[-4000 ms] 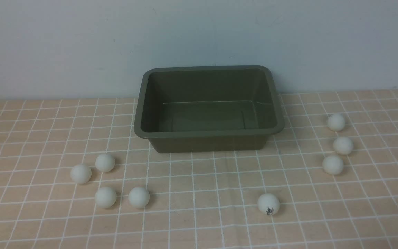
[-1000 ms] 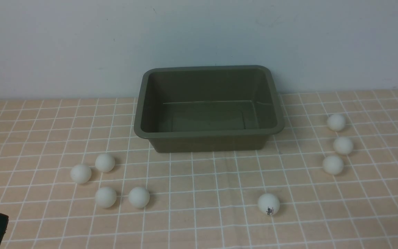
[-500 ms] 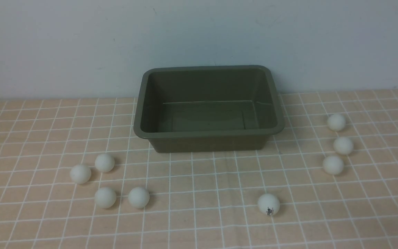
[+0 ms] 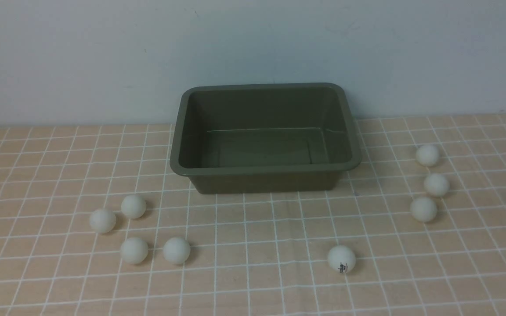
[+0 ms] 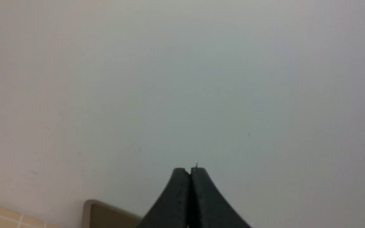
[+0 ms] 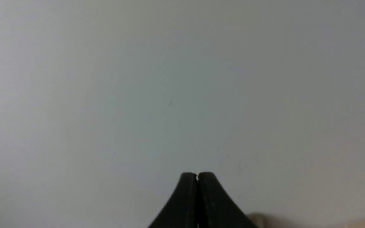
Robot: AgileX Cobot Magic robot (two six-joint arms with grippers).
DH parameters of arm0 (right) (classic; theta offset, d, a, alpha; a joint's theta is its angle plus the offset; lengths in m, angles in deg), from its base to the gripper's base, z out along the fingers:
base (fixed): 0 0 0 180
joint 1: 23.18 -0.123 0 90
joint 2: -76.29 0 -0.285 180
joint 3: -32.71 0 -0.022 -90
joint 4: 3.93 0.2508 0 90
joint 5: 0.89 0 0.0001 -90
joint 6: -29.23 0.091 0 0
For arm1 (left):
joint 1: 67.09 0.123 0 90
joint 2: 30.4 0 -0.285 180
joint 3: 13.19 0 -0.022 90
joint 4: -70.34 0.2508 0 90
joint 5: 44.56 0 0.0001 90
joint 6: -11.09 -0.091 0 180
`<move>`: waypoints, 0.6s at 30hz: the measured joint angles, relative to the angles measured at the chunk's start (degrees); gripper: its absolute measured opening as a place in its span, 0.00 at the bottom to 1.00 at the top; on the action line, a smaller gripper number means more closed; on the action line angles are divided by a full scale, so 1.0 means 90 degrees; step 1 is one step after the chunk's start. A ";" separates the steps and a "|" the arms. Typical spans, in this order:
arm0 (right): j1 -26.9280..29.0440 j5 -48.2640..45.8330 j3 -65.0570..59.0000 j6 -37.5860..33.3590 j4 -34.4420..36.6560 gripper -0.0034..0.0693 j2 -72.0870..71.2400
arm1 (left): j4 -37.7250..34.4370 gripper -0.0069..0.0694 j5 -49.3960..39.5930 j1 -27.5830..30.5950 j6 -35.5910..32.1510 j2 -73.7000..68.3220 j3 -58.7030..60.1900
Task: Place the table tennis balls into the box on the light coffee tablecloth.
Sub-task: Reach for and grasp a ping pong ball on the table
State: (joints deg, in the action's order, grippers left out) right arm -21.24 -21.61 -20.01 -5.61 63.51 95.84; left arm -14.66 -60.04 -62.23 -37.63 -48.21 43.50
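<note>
Table tennis balls [image 4: 133,206] lie on the light coffee tablecloth [image 4: 253,285], four each side of the empty box [image 4: 265,170]. My left gripper [image 5: 190,171] and right gripper [image 6: 197,175] are pinched shut, empty (each, I judge, nearer its own four).

box [image 4: 265,175] mouth unobstructed, open cloth [image 4: 257,228] between ball clusters [image 4: 133,250]
</note>
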 joint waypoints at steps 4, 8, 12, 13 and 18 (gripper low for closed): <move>0.0000 -0.1521 0.0444 -0.0793 -0.0083 0.02 0.0995 | 0.0261 0.00 -0.1587 0.0000 -0.1141 -0.1188 -0.0546; 0.0000 -0.2602 0.0688 -0.1069 -0.0224 0.02 0.1868 | 0.0951 0.00 -0.2500 0.0000 -0.1208 -0.2187 -0.0908; 0.0000 -0.3410 0.0811 -0.0911 -0.1043 0.02 0.2952 | 0.3019 0.00 -0.3502 0.0000 -0.0130 -0.3372 -0.1236; 0.0000 -0.3455 0.0820 -0.0775 -0.1269 0.03 0.3108 | 0.3442 0.00 -0.3647 0.0000 0.0249 -0.3589 -0.1288; 0.0000 -0.3202 0.0826 0.0379 -0.3024 0.03 0.3954 | 0.5867 0.00 -0.4066 0.0000 0.2471 -0.4341 -0.1684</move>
State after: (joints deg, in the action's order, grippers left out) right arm -21.24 -50.43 -12.58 -2.21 36.30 131.42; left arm 38.14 -96.63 -62.23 -15.39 -87.28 28.34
